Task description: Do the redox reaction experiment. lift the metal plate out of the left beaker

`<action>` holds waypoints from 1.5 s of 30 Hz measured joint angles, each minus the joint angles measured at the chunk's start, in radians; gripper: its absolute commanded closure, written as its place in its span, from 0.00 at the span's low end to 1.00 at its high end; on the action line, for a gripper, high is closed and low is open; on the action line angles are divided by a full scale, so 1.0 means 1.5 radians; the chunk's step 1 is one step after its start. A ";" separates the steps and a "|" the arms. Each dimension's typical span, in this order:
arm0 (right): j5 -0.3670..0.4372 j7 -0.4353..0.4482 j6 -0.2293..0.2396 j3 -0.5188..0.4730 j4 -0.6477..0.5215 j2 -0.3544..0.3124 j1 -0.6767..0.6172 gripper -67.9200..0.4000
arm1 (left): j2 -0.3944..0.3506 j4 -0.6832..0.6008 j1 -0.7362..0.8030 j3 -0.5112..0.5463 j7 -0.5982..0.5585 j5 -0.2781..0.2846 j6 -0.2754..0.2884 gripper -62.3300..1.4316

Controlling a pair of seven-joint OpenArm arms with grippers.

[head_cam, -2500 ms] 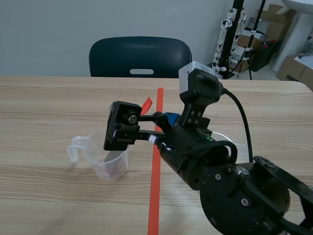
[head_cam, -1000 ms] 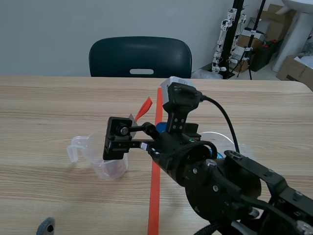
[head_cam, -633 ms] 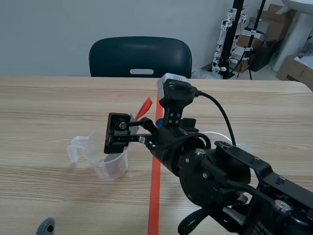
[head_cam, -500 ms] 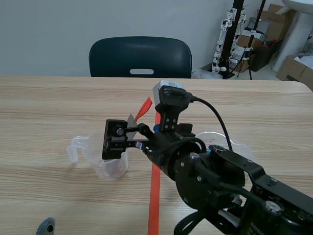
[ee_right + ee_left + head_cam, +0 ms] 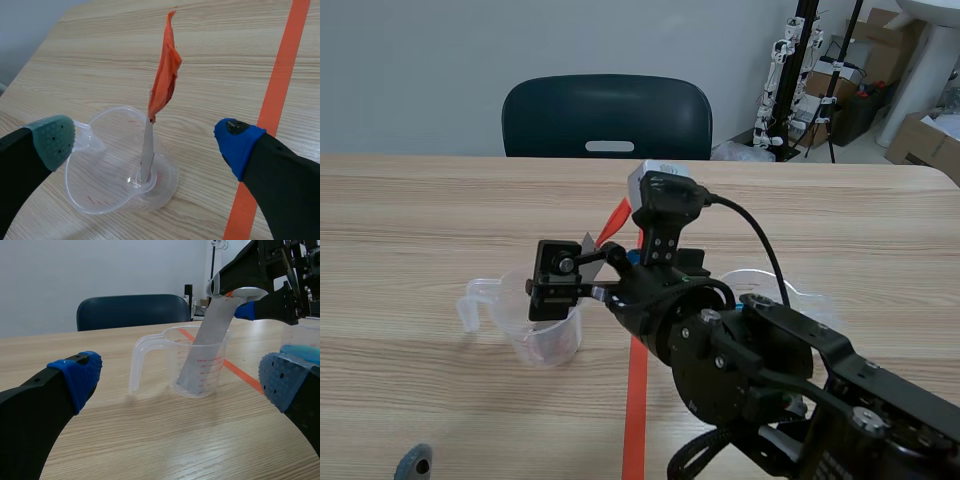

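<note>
Grey metal plate [image 5: 146, 152] stands nearly upright in the clear beaker [image 5: 95, 197], lower end on its floor, orange tab [image 5: 165, 75] topmost; both my jaws gape wide, grasping nothing.

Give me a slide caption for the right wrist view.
Open right tool poised around the orange-tabbed metal plate standing in the clear beaker.

place: robotics lab | cues: tripod stands [image 5: 804, 70], cardboard boxes [image 5: 925, 140], chair [image 5: 607, 115], taped table [image 5: 420, 210]
</note>
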State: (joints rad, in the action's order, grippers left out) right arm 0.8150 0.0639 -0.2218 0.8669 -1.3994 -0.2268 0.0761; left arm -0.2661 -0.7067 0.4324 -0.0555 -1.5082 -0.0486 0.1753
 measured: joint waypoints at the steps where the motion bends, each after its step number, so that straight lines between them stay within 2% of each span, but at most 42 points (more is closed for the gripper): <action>1: 0.000 0.002 0.000 0.000 0.000 0.000 0.003 0.25 | 0.000 0.000 0.000 0.000 0.000 0.000 0.000 0.00; 7: 0.000 0.003 0.000 -0.001 0.000 0.000 0.010 0.43 | 0.000 0.000 0.000 0.000 0.000 0.000 0.000 0.00; 14: 0.018 -0.004 -0.002 -0.001 0.000 0.000 0.009 0.45 | 0.000 0.000 0.000 0.000 0.000 0.000 0.000 0.00; 21: 0.018 -0.004 -0.002 -0.001 0.000 0.000 0.010 0.60 | 0.000 0.000 0.000 0.000 0.000 0.000 0.000 0.00; 29: 0.018 -0.004 -0.002 -0.001 0.000 0.000 0.010 0.68 | 0.000 0.000 0.000 0.000 0.000 0.000 0.000 0.00; 45: 0.033 -0.012 -0.002 -0.001 0.000 0.000 0.010 0.73 | 0.000 0.000 0.000 0.000 0.000 0.000 0.000 0.00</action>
State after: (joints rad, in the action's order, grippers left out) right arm 0.8650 0.0463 -0.2245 0.8661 -1.3994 -0.2268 0.0906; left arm -0.2661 -0.7067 0.4324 -0.0555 -1.5082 -0.0486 0.1749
